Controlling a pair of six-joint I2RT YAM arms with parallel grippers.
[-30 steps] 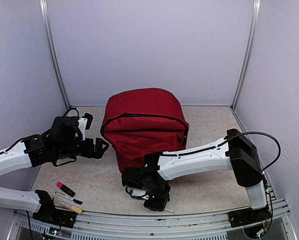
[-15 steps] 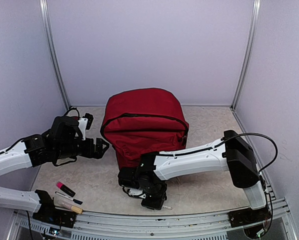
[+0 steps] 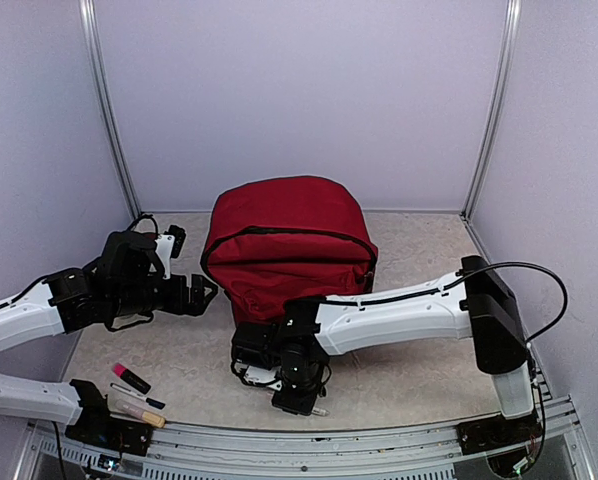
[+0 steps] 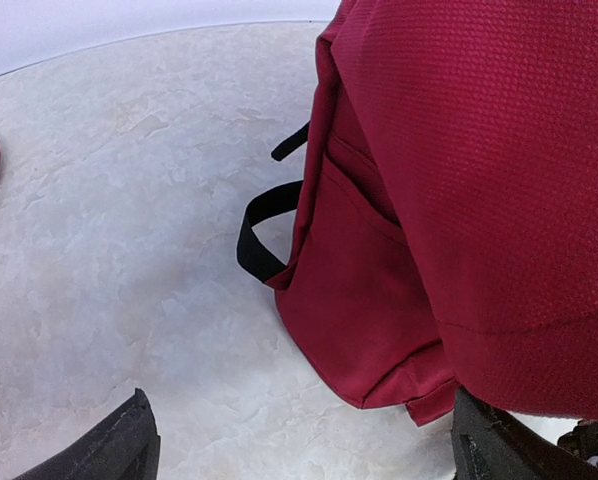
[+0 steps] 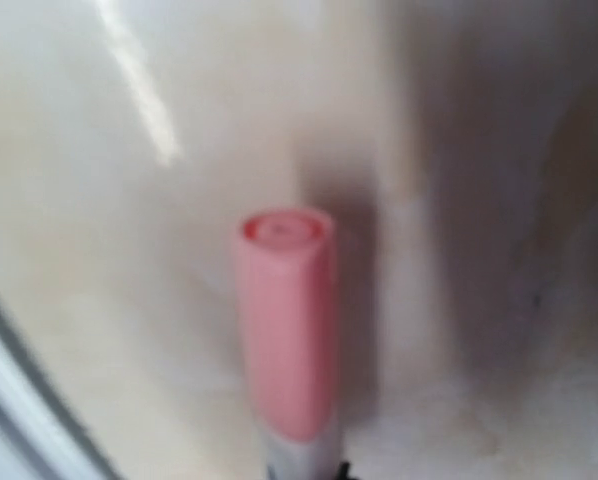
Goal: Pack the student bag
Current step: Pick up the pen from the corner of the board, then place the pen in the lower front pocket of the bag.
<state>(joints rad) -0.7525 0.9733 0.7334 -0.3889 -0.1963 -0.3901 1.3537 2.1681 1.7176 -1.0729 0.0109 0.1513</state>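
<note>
Gripping a pink-capped marker (image 5: 284, 320), right jaws (image 3: 297, 398) hang low over the desk (image 3: 179, 370) with the upright student bag (image 3: 289, 250) just beyond them, zip (image 3: 279, 231) arcing crosswise; left jaws (image 3: 204, 292), wide open, face its side.

R gripper (image 3: 299, 402) + forearm slid to its own left and a bit off the near rail (image 3: 309, 440). Pink-capped pen (image 5: 284, 320) in its jaws went along, tip poking out rt of the fingers.
</note>
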